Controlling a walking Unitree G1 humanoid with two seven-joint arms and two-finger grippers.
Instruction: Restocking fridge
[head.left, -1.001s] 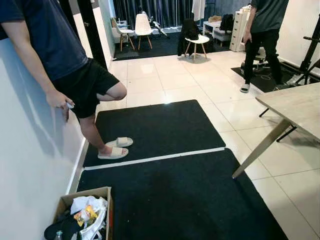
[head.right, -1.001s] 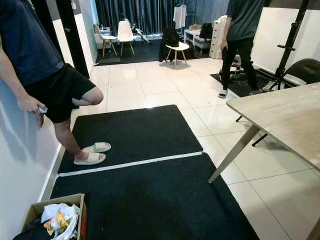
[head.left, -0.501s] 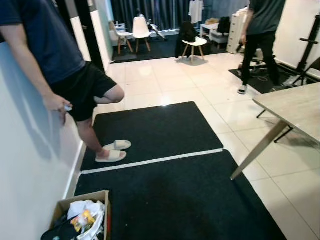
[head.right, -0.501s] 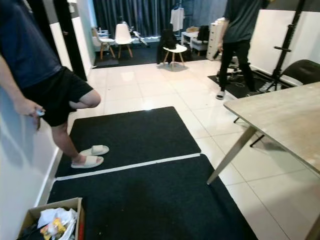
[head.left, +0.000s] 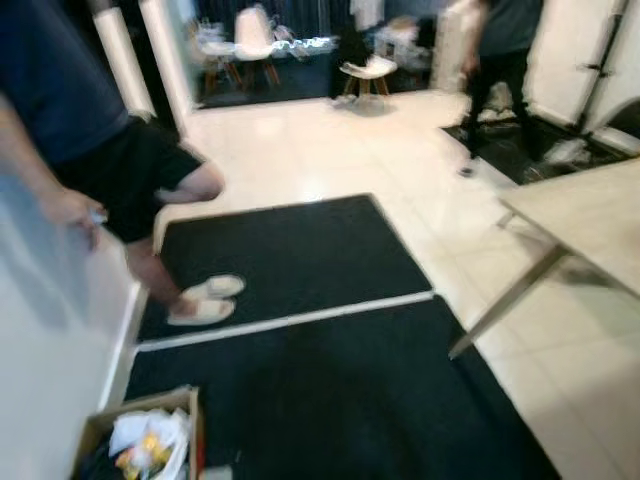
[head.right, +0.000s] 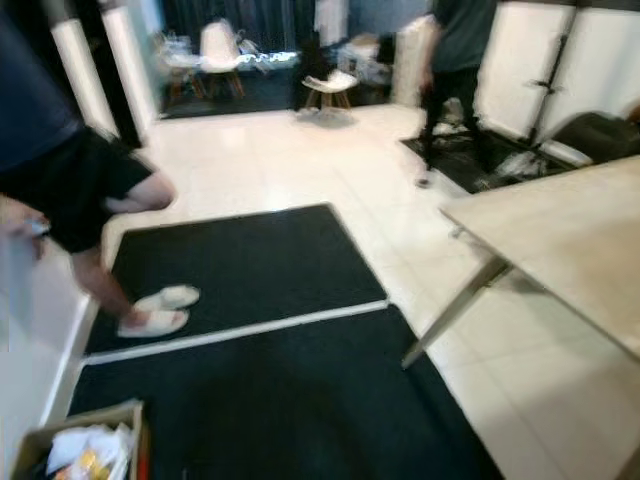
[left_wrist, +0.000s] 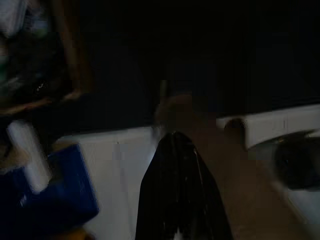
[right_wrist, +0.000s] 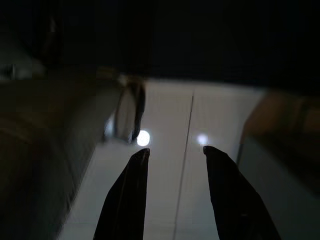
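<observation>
No fridge is in sight in the blurred eye views. A cardboard box (head.left: 140, 445) of white bags and packets stands on the floor at the near left, against a white wall (head.left: 50, 350). In the dark left wrist view my left gripper (left_wrist: 174, 136) shows as one black wedge with its fingers together, above a pale floor. Beside it are a blue object (left_wrist: 55, 192) and a white cylinder (left_wrist: 27, 155). My right gripper (right_wrist: 176, 150) hangs over pale tiles with its fingers apart and nothing between them.
A person (head.left: 70, 110) in dark clothes leans on the left wall, with pale sandals (head.left: 205, 300) on a black mat (head.left: 290, 250). A second mat (head.left: 340, 400) lies nearer. A wooden table (head.left: 590, 215) juts in from the right. Another person (head.left: 500, 50) stands far back.
The whole picture has shifted and blurred, so the camera is moving. The person at the back has stayed in about the same place.
</observation>
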